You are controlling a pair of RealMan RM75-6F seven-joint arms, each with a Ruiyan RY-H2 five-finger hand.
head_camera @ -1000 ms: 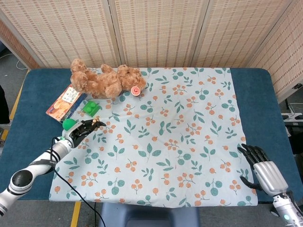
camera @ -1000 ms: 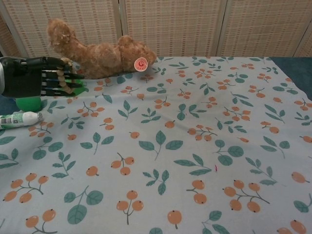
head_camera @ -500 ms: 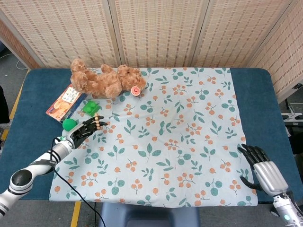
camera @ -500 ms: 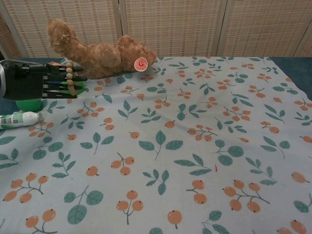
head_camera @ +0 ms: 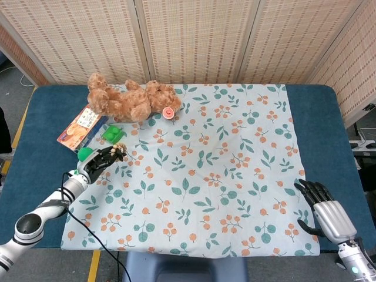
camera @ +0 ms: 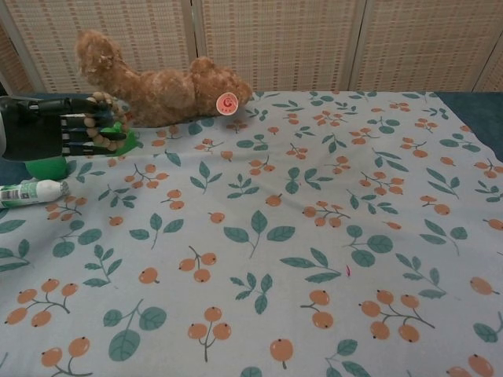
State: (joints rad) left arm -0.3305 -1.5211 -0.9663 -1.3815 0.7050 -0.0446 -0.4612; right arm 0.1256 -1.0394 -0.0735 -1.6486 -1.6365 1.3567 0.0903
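My left hand [head_camera: 98, 162] [camera: 52, 130] hovers at the cloth's left edge and holds a string of wooden beads [head_camera: 120, 148] [camera: 105, 119] draped over its fingertips. A green block [head_camera: 112, 134] lies just beyond the fingers and a green ball [head_camera: 86, 154] [camera: 45, 166] sits right beside the hand. My right hand [head_camera: 329, 214] hovers at the cloth's near right corner with its fingers apart and nothing in it; the chest view does not show it.
A brown teddy bear [head_camera: 129, 100] [camera: 157, 85] with a red tag [camera: 228, 100] lies at the back left. A snack packet [head_camera: 82, 125] sits on the blue table [head_camera: 35, 117] to its left. A white tube [camera: 31, 191] lies near my left hand. A floral cloth [head_camera: 223, 170] covers the table.
My left hand has drawn back a little to the left, and the beads have shifted across its fingertips. The right hand has not moved.
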